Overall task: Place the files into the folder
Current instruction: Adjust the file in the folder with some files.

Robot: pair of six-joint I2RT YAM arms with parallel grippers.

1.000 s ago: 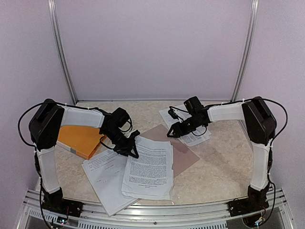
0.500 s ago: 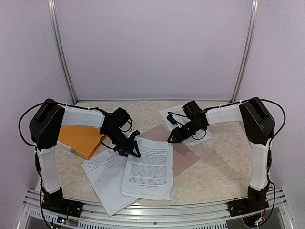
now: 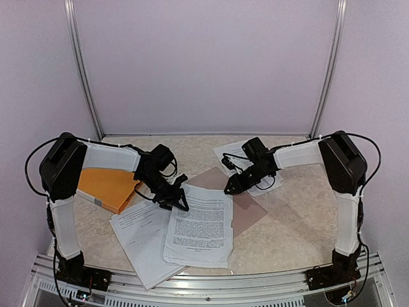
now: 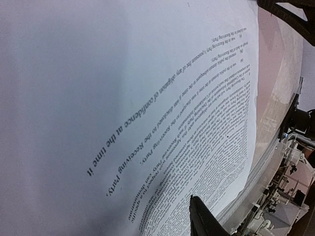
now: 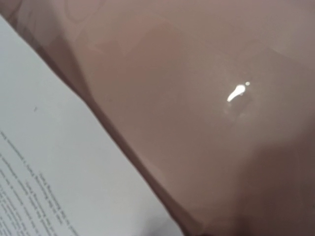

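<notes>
This is looking like a robot lab. 2 robot arms (image 3: 108,157) are sitting bolted to a metal rail (image 3: 204,286) at the edge of a table (image 3: 294,220), and plain pale walls (image 3: 204,64) are standing around.

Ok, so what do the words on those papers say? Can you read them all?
"confidence at the time it": on the top sheet, left wrist view.
"the Receiving Party;": same sheet, the line beside it.
The smaller print on that sheet is too small to read for sure.
The other sheets, top view: print too small to read.
</notes>
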